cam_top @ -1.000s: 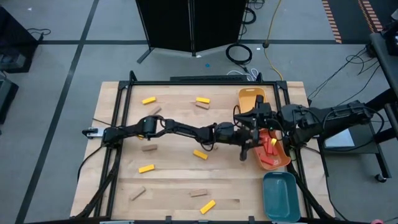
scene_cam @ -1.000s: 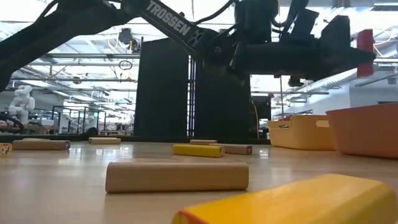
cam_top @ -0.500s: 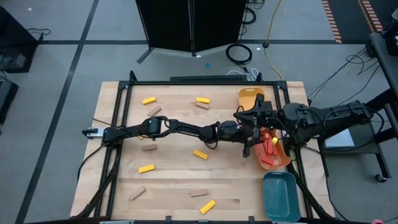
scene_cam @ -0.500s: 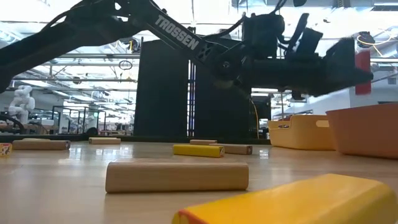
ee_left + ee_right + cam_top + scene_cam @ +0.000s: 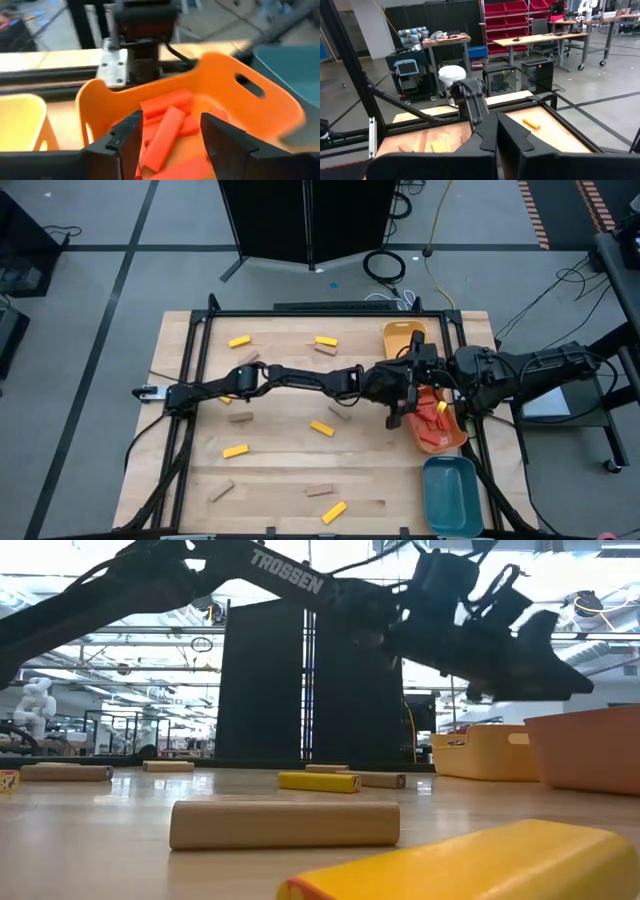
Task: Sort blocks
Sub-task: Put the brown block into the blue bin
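My left arm reaches across the table, and its gripper point(image 5: 408, 396) point(image 5: 171, 120) stands open above the orange tray point(image 5: 447, 438) with nothing between its fingers. Several red blocks point(image 5: 165, 131) lie in that tray, below the open fingers. My right gripper point(image 5: 413, 363) point(image 5: 496, 134) waits shut beside the tray's far end, holding nothing. Yellow blocks point(image 5: 321, 428) point(image 5: 235, 450) and tan blocks point(image 5: 239, 418) point(image 5: 319, 490) lie flat and scattered on the wooden table. In the low view a tan block point(image 5: 284, 823) and a yellow block point(image 5: 470, 865) lie close by.
A yellow tray point(image 5: 403, 338) stands beyond the orange one, and a teal tray point(image 5: 452, 495) sits nearer the table's front right corner. A black frame rail point(image 5: 190, 380) runs around the table. Both arms crowd the space by the orange tray.
My left gripper has moved a little toward the table's right edge over the orange tray, tipped its fingers downward and opened. The red block it held at its fingertips is gone from between them.
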### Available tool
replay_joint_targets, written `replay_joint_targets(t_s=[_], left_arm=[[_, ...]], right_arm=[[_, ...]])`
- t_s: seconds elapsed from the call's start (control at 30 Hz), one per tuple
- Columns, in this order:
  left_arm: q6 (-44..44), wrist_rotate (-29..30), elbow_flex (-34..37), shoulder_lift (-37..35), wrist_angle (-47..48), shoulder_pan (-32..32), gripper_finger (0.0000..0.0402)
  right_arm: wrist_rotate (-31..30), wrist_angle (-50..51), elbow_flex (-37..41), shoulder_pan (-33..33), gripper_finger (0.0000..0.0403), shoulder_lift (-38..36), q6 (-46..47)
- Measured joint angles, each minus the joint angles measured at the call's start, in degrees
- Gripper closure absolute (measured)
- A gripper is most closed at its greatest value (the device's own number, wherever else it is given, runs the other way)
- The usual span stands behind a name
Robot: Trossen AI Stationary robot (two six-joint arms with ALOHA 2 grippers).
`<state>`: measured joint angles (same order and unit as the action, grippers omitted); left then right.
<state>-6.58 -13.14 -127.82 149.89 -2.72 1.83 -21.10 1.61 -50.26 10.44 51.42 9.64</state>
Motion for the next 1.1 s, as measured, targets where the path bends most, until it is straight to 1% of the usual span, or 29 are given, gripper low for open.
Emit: replay_joint_targets(t_s=[0.1,0.33,0.5,0.6,0.73,0.83,0.97,1.1], left_arm=[[-3.85,-0.57,-0.02,-1.84,5.15,0.04,0.0203],[-5.78,-0.47,-0.03,-4.07,14.64,0.04,0.0203],[-7.39,-0.55,-0.01,-4.68,20.85,1.61,0.0203],[-8.37,-2.43,0.00,-5.32,24.97,3.57,0.0203],[-8.84,-6.41,-0.01,-6.49,31.14,7.04,0.0203],[-9.16,-7.68,0.08,-8.03,38.38,9.94,0.0203],[-11.92,-7.66,0.28,-11.77,49.03,13.19,0.0204],[-14.30,-7.61,5.46,-17.48,53.49,15.95,0.0204]], right_arm=[[0.01,0.01,0.00,0.00,0.0403,-0.03,-0.14],[0.24,-0.12,0.00,0.10,0.0403,-0.24,-4.71],[0.61,-0.07,0.00,0.17,0.0403,-0.24,-6.53],[1.02,-0.11,0.00,0.17,0.0403,-0.57,-8.45],[3.72,-0.66,0.00,0.17,0.0403,-2.11,-10.39],[6.83,0.37,0.00,0.17,0.0403,-3.24,-9.11],[10.12,4.11,0.00,0.29,0.0403,-2.92,-4.06],[10.58,6.59,0.00,1.20,0.0403,-0.55,-1.53]])
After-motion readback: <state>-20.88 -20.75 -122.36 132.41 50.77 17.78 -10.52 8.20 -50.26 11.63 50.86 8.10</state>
